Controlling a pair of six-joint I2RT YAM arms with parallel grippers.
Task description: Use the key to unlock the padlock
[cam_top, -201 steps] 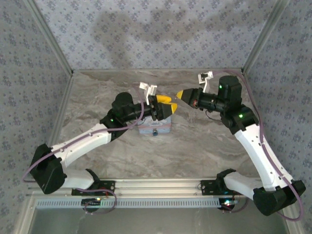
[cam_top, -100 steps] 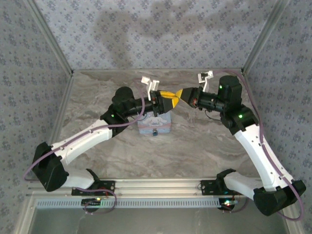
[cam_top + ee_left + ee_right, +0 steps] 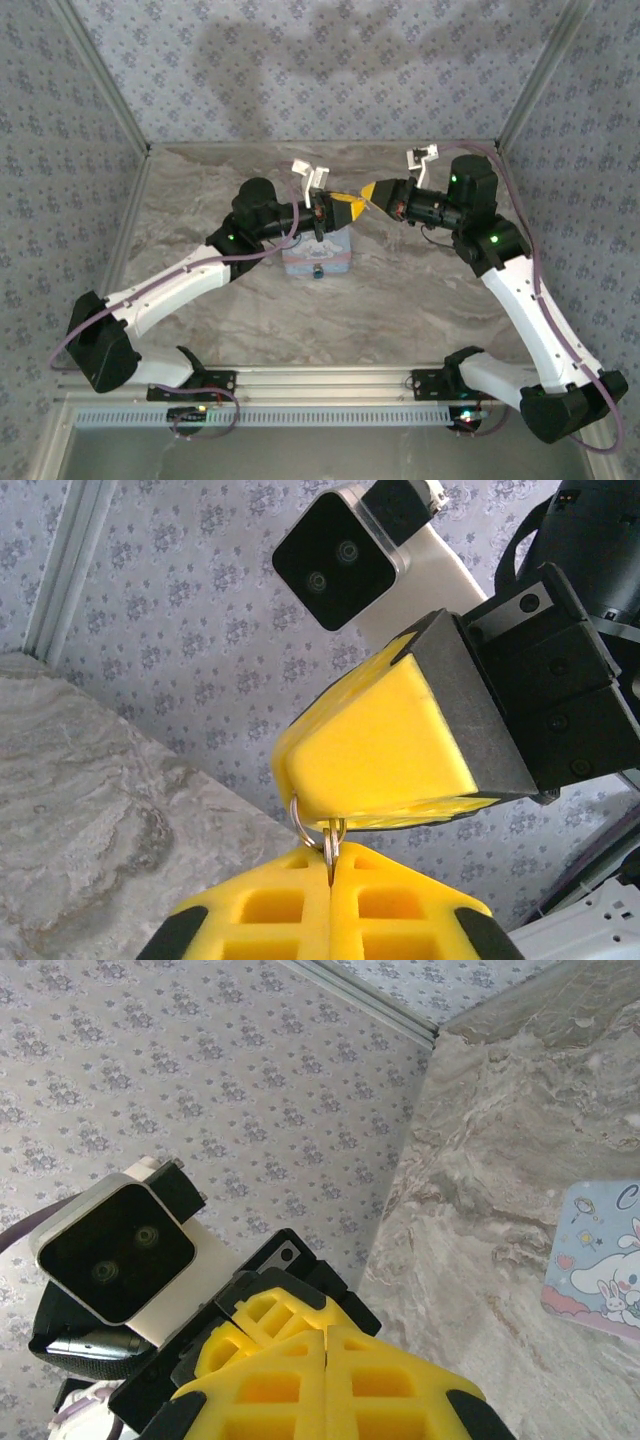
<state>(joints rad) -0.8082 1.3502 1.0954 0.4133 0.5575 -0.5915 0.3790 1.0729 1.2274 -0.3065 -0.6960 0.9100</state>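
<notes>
We have the key (image 3: 331, 842) pinched in mid-air by our closed left fingers (image 3: 350, 885); our right fingers (image 3: 380, 750), closed too, grip its ring (a handover, we judge); the padlock (image 3: 317, 271) lies untouched at the tin's (image 3: 335, 258) near edge on the desk (image 3: 400, 300).
</notes>
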